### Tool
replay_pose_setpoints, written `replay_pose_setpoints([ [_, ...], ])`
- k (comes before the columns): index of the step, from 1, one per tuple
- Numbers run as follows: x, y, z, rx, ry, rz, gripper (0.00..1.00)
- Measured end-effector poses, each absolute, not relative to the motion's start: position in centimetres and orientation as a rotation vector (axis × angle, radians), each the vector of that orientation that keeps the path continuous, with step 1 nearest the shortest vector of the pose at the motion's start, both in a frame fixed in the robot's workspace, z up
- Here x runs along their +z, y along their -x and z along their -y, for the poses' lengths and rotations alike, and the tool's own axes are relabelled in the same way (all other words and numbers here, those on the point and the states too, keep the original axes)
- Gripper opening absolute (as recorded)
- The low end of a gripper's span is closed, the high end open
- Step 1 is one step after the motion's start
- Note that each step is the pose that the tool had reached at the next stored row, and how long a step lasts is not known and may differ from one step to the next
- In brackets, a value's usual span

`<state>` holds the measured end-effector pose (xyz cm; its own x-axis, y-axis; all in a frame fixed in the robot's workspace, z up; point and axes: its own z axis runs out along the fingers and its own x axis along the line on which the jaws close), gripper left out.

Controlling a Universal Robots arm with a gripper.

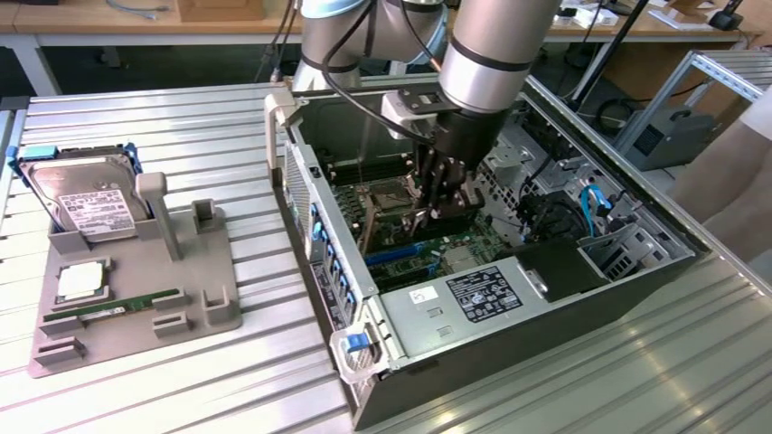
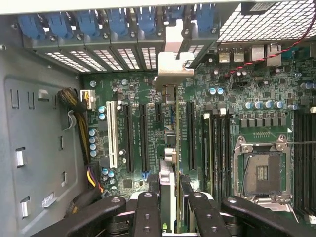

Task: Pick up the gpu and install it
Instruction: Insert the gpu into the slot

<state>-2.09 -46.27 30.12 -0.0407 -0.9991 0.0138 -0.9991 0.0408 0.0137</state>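
My gripper (image 1: 442,215) is down inside the open computer case (image 1: 316,226), over the green motherboard (image 1: 471,244). It is shut on the gpu (image 1: 418,226), a thin card held on edge. In the wrist view the gpu (image 2: 171,148) runs as a narrow strip away from the gripper (image 2: 170,207), parallel to the black expansion slots (image 2: 143,138). Its silver end bracket (image 2: 170,61) points toward the row of rear slot openings with blue latches. The dark fingers (image 2: 147,212) flank the card on both sides. I cannot tell whether its lower edge sits in a slot.
A grey holder (image 1: 133,312) on the exterior view's left carries a silver hard drive (image 1: 90,203) and a green memory stick (image 1: 121,307). Inside the case are the CPU socket (image 2: 261,170), a power supply (image 1: 483,294) and cable bundles (image 2: 79,123). The case walls close in around the arm.
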Motion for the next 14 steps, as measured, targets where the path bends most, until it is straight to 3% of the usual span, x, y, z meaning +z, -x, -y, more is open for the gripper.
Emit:
replay_pose_setpoints([
  [14,28.7,4.4,45.3,0.008,-2.154,2.253,0.27],
])
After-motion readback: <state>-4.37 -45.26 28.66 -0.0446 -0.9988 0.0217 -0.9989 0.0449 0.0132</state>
